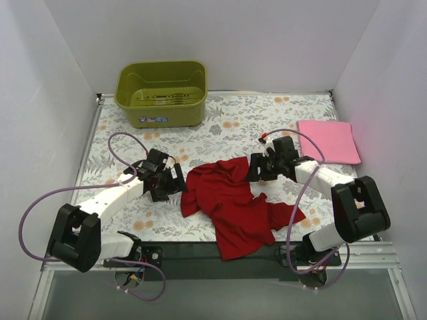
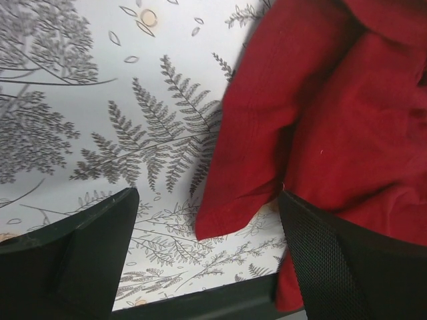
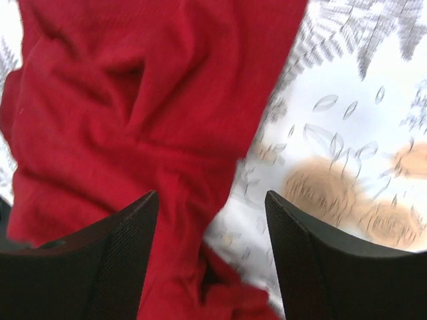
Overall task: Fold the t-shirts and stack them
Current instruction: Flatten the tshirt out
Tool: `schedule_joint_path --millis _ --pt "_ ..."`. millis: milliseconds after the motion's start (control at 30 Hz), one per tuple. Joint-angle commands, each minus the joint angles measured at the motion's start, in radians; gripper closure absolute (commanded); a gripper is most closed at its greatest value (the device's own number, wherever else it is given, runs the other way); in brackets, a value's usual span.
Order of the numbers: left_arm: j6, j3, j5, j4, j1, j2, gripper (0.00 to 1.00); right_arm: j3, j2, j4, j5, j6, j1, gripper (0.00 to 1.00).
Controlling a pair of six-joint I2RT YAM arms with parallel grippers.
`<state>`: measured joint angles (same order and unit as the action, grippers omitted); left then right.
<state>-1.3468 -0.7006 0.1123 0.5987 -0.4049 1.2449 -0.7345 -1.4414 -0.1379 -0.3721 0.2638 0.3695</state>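
The deep red t-shirt [image 1: 230,203] lies crumpled in the middle of the table, its lower part over the front edge. The light pink t-shirt [image 1: 328,141] lies folded flat at the back right. My left gripper [image 1: 175,181] is open at the red shirt's left edge; in the left wrist view a sleeve corner of the red t-shirt [image 2: 313,127] lies between the open fingers [image 2: 333,260]. My right gripper [image 1: 253,170] is open over the shirt's upper right edge; the right wrist view shows the red t-shirt [image 3: 127,113] under and between its fingers [image 3: 113,267].
An olive-green plastic tub [image 1: 162,93] stands at the back left. The floral tablecloth [image 1: 233,123] covers the table. White walls close in the left, back and right sides. Purple cables loop beside both arms.
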Motion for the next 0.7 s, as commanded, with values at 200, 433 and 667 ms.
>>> schedule_joint_path --millis 200,433,667 --pt "-0.032 0.006 0.020 -0.063 -0.092 0.134 0.26 -0.117 -0.178 0.124 0.022 0.003 0.011 0.48" --pt "-0.052 0.016 0.023 -0.094 -0.141 0.176 0.74 -0.186 -0.249 0.124 -0.002 -0.017 0.016 0.83" --pt "-0.041 -0.088 -0.100 0.083 -0.146 0.007 1.00 -0.451 -0.267 0.017 0.083 -0.080 0.034 0.99"
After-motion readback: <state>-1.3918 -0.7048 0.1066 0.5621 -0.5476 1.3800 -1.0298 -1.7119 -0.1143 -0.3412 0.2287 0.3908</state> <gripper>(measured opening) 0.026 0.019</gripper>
